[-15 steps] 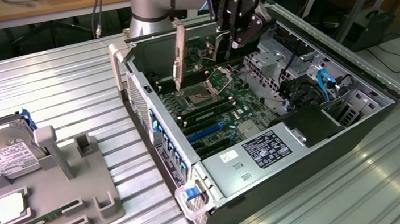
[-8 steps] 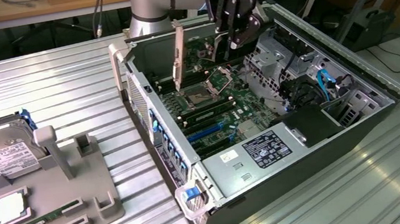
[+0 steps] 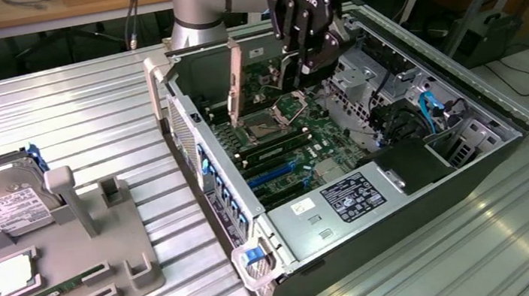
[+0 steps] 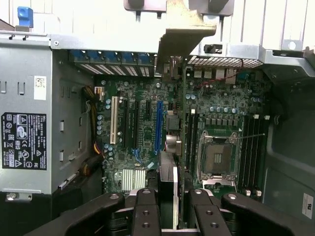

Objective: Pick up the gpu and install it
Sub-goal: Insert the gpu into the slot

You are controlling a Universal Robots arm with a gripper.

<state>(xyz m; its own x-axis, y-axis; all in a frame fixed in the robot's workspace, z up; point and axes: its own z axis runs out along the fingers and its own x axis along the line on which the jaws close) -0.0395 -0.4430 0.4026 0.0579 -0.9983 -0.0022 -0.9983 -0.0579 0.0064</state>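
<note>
- Black fingers [image 4: 146, 212] hide the near end of the gpu [image 4: 170, 179]; the card shows edge-on, its faces hard to make out.
- Whether it touches a slot cannot be told.
- The gripper [image 3: 302, 68] pinches the gpu upright over the motherboard [image 3: 317, 122] in the open case [image 3: 183, 120].

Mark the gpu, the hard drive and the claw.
gpu [image 4: 170, 187]: wrist view, on the card's narrow edge.
hard drive [image 3: 6, 204]: exterior view, on its white label.
claw [image 3: 302, 66]: exterior view, midway between its fingertips.
</note>
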